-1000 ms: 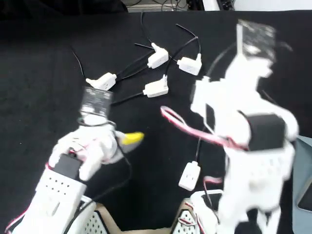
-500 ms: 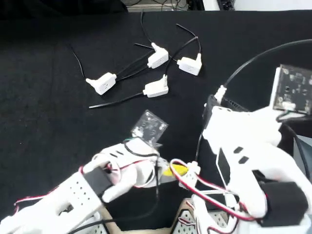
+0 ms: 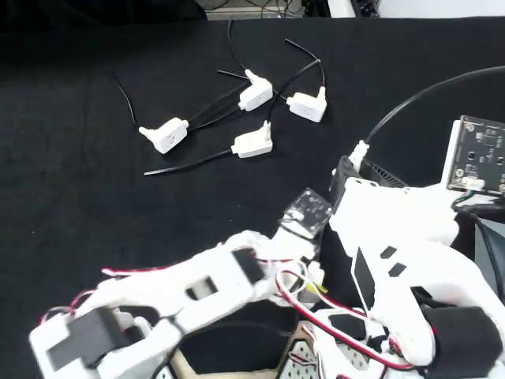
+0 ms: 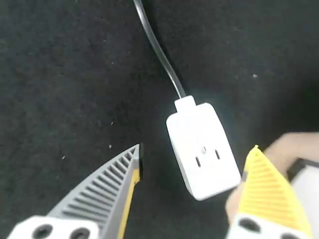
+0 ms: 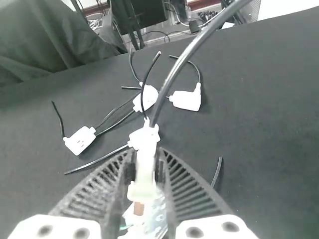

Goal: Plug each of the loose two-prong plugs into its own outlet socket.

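Left claw [image 4: 196,150], spread apart, straddles the outlet socket [image 4: 202,142]; right claw [image 5: 145,155] clamps a plug [image 5: 144,138].

White socket [image 4: 202,149] flat, slots up; white corded plug [image 5: 143,144] clamped.

In the high view the white left arm [image 3: 197,292] lies over the white rectangular outlet socket [image 4: 202,149] and most of the left claw [image 4: 197,148]. The white two-prong plug [image 5: 144,135] is pinched in the right claw [image 5: 145,154] — its prong end lost between ribbed fingers [image 5: 99,194].
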`<act>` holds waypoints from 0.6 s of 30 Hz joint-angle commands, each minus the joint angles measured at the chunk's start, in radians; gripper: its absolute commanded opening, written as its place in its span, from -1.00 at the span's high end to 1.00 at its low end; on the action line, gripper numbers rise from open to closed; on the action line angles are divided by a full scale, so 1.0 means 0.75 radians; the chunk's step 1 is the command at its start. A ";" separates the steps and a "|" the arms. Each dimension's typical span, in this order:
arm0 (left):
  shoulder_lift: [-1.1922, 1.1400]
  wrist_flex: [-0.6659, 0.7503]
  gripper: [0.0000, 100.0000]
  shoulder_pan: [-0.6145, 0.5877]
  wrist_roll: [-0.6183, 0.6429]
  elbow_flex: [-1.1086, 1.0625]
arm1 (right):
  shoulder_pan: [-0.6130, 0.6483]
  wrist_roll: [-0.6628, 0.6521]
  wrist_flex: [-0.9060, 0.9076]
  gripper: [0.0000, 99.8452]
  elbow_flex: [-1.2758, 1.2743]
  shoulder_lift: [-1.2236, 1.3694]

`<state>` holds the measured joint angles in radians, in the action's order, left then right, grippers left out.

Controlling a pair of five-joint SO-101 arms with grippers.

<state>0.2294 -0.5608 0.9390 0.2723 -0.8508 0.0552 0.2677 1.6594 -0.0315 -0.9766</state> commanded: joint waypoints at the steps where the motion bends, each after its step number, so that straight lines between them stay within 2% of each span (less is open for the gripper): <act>1: -0.186 0.023 0.35 0.013 0.023 0.179 | -0.006 0.000 0.002 0.98 -0.003 0.007; 9: -0.258 0.023 0.39 0.017 0.014 0.230 | -0.004 0.000 0.002 0.98 -0.005 0.007; 12: -0.258 0.023 0.60 -0.015 -0.002 0.208 | -0.004 0.000 0.002 0.98 -0.005 0.007; 16: -0.254 0.020 0.94 -0.060 -0.170 0.206 | -0.004 0.000 0.002 0.98 -0.005 0.007; 18: -0.241 -0.029 0.92 -0.069 -0.215 0.206 | -0.004 0.000 0.002 0.98 -0.005 0.007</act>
<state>0.0315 -0.5608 0.9160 0.1956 -0.7265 0.0552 0.2677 1.6594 -0.0361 -0.9751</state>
